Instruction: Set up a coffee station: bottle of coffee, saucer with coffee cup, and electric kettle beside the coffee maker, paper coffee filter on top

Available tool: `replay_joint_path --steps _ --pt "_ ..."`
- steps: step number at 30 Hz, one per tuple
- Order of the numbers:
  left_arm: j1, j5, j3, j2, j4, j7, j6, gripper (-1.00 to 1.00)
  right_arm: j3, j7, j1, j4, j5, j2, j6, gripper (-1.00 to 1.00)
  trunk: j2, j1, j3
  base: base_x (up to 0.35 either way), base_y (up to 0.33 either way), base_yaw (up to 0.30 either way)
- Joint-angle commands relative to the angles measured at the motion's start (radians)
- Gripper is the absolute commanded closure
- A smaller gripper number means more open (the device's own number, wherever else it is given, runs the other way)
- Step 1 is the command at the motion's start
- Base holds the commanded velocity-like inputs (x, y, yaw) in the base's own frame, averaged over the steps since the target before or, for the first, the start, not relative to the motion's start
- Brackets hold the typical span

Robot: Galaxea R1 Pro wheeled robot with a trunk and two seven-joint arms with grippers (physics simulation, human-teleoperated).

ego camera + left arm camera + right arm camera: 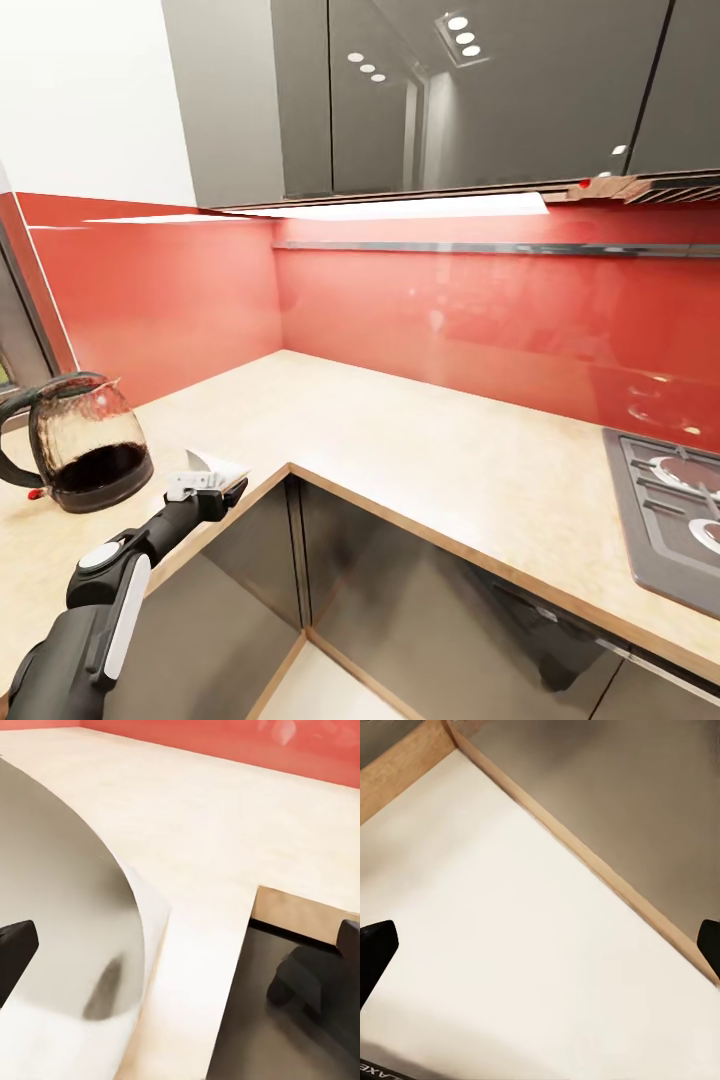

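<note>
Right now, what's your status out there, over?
Left gripper at the kitchen countertop edge, paper coffee filter between the jaws, grip unclear. Right gripper open, nothing in it. Electric kettle close beside the left gripper.

I count one electric kettle (pixel 88 440) on the bench (pixel 420 440), one paper coffee filter (pixel 215 467) at my one left hand (pixel 205 487), and one gas hob (pixel 670 520) at the right with two burners showing.
</note>
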Motion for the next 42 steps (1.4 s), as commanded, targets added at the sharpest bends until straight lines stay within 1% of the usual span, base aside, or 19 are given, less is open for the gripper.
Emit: replay_joint_path --steps 1,22,26,42 --pt "-0.001 0.002 0.002 0.000 -0.001 -0.005 0.008 -1.00 0.002 -0.002 -0.001 0.000 0.009 -0.001 -0.004 -1.00 -0.001 0.000 -0.001 0.120 0.000 0.000" --pt "-0.001 0.002 0.001 0.000 -0.001 -0.005 0.007 -1.00 0.002 -0.002 -0.001 0.000 0.009 -0.001 -0.004 -1.00 -0.001 0.000 -0.001 0.050 0.000 0.000" --pt "-0.001 0.002 -0.009 0.000 -0.001 -0.005 0.007 -1.00 0.002 -0.002 -0.001 0.000 0.009 -0.001 -0.004 -1.00 -0.001 0.000 -0.001 0.007 0.000 0.000" --pt "-0.001 0.002 -0.023 0.000 -0.001 -0.006 0.008 -1.00 0.002 -0.002 -0.001 0.000 0.009 -0.001 -0.004 -1.00 -0.001 0.000 -0.001 0.000 0.000 0.000"
